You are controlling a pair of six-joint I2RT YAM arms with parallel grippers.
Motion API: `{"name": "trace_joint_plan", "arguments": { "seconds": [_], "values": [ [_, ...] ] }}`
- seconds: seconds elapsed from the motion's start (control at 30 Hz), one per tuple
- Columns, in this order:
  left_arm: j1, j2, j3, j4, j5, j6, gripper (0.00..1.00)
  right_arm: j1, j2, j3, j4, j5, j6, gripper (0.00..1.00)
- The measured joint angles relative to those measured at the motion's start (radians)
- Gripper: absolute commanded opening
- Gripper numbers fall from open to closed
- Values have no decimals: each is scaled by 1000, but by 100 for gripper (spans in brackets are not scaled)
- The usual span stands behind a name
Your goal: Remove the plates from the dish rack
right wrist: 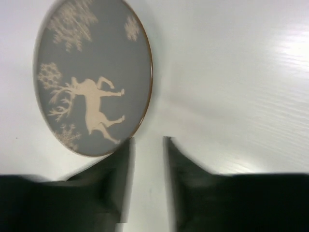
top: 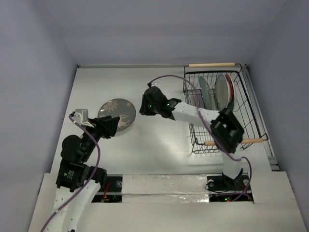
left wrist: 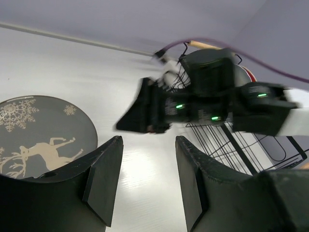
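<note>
Plates (top: 218,87) are split between two places: one lies out on the table and the others stand in the rack. My left gripper (left wrist: 147,181) has its jaws spread wide with nothing between them. It hangs low over the table (left wrist: 145,87), and in my wrist view its left jaw crosses the near edge of the grey plate (left wrist: 38,130), though I cannot tell if it touches. That plate lies flat, face up, showing a cream deer and snowflakes. My right gripper (right wrist: 147,183) has its jaws parted by a narrower gap, also empty. It points at bare table just beside the same plate's rim, without touching it. From above, my left gripper sits at the plate's near edge and my right one off to the plate's right, a little apart from it. Farther right, the rack (top: 202,136) sits toward the table's far right corner, with my right arm crossing over its near part. One wooden handle (top: 211,65) runs along its far end and another along its near end. Three plates stand on edge in its far half, side by side from left to right: a green plate (top: 204,92), a pale plate (top: 221,92) and a red-rimmed plate (top: 231,96).
</note>
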Motion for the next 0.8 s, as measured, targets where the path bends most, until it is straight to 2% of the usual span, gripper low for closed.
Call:
{"name": "trace_joint_plan", "arguments": {
  "seconds": [0.03, 0.07, 0.23, 0.33, 0.37, 0.43, 0.6, 0.8],
  "values": [
    [0, 0, 0, 0, 0, 0, 45, 0, -48, -17, -19, 51, -31, 4],
    [0, -1, 0, 0, 0, 0, 45, 0, -104, -40, -26, 76, -41, 0],
    [0, -7, 0, 0, 0, 0, 45, -20, -417, -71, -111, 336, -174, 0],
    [0, -7, 0, 0, 0, 0, 45, -77, -557, -71, -156, 504, -243, 28],
    [0, -7, 0, 0, 0, 0, 45, -106, -583, -70, -178, 563, -265, 53],
    [0, -8, 0, 0, 0, 0, 45, -166, -598, -68, -235, 662, -307, 70],
    [0, -12, 0, 0, 0, 0, 45, -264, -474, -65, -369, 777, -388, 73],
    [0, -13, 0, 0, 0, 0, 45, -293, -319, -66, -440, 779, -447, 64]
  ]
}}
